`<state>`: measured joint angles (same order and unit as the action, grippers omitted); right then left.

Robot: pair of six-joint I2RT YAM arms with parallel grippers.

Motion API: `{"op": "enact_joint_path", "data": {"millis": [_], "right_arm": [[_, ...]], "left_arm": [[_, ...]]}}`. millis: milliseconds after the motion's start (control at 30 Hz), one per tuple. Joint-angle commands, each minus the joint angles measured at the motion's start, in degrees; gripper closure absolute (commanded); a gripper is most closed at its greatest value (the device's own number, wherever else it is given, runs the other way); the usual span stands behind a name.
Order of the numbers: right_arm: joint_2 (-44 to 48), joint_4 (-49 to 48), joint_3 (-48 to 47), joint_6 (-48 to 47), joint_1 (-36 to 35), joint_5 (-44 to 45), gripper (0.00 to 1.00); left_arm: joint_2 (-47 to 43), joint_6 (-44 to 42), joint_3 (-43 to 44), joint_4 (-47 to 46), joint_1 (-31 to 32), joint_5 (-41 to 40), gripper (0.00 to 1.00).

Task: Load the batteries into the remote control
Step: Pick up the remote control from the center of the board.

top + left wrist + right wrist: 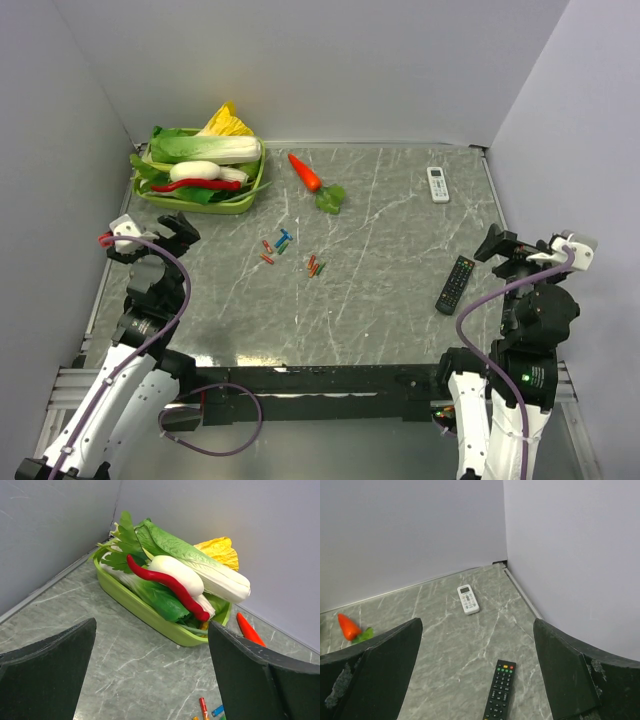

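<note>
Top view: fixed above and behind my bases, looking down and forward, far enough to take in the whole table point(400, 230).
Left wrist view: low and near, between my left gripper point(151, 625)'s fingers, facing the far-left corner and the green tray point(145, 612).
Right wrist view: low, between my right gripper point(477, 621)'s fingers, facing the far-right corner.
Shared: carrot point(305, 172) in all three; white remote point(468, 600) and remote control point(500, 690) in top and right wrist.

My left gripper point(150, 238) hangs near the worktop's point(400, 310) left edge, jaws spread wide; my right gripper point(520, 250) likewise at its right edge.
</note>
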<state>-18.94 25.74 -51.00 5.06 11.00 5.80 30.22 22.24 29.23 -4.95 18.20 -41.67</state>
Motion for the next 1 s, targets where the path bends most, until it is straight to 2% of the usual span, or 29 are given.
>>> {"op": "enact_joint_path", "data": {"millis": [0, 133, 400, 567, 733, 967], "right_arm": [[-1.7, 0.8, -0.1, 3.1, -0.5, 3.4, 0.00], [-5.3, 6.1, -0.7, 7.2, -0.5, 5.5, 0.00], [-10.9, 11.3, 4.2, 20.1, -0.5, -0.7, 0.00], [-19.3, 21.1, 4.4, 30.5, -0.3, 4.2, 0.00], [-29.0, 24.4, 5.6, 32.5, 0.7, 4.9, 0.00], [-40.6, 19.4, 10.8, 32.8, 3.8, -4.0, 0.00]], "left_arm": [[-0.1, 0.5, 0.6, -1.7, -0.3, 1.9, 0.03], [-0.3, 0.3, 0.6, -2.0, -0.3, 2.6, 0.03], [-0.5, 0.1, 0.5, -2.2, -0.3, 2.9, 0.03], [-0.9, 0.0, 0.3, -2.3, 0.1, 4.0, 0.03], [-2.0, -0.4, 0.2, -2.4, 0.3, 4.5, 0.03], [-2.4, -1.0, 0.0, -2.9, 0.4, 4.2, 0.03]]}}
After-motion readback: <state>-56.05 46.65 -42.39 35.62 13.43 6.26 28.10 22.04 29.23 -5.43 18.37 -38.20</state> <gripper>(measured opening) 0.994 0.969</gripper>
